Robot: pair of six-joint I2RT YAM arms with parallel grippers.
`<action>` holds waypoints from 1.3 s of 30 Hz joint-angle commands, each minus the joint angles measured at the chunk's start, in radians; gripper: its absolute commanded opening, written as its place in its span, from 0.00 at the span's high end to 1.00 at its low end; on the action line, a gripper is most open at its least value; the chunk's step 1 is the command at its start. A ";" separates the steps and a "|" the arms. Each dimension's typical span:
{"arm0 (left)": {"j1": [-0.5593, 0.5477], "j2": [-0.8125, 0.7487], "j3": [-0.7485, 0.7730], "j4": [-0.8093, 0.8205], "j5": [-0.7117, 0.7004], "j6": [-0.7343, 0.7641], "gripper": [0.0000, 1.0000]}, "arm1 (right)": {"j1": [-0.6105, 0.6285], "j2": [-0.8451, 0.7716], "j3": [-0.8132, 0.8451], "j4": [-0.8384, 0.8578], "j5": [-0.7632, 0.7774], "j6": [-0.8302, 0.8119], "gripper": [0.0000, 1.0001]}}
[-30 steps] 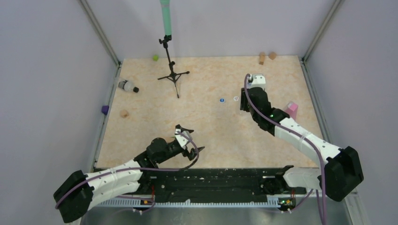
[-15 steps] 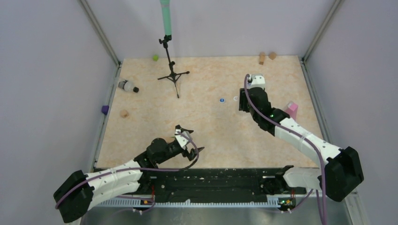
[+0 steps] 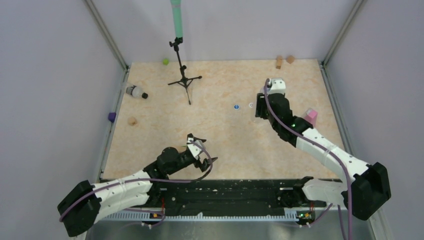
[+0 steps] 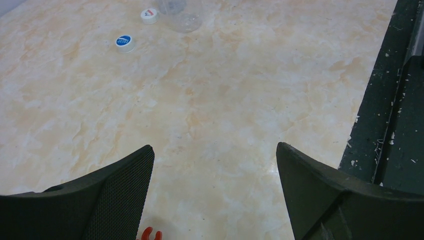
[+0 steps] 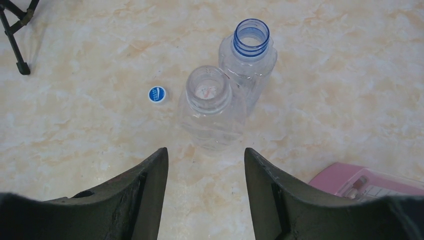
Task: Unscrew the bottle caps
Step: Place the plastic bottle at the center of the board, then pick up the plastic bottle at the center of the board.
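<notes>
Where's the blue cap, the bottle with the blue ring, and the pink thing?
Blue cap [image 5: 157, 94]: right wrist view, on its printed top.
Blue-ring bottle [image 5: 248, 72]: right wrist view, on its clear shoulder.
Pink thing [image 5: 345, 179]: right wrist view, on its top face.

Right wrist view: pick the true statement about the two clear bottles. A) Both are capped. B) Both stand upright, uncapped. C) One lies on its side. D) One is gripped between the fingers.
B: the nearer bottle and the farther bottle both stand with open mouths, and the blue cap lies loose beside them.
</notes>
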 commanded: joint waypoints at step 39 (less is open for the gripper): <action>0.862 0.487 0.723 -0.338 -0.509 -0.693 0.03 | 0.202 -0.467 -0.577 0.359 -0.521 0.462 0.43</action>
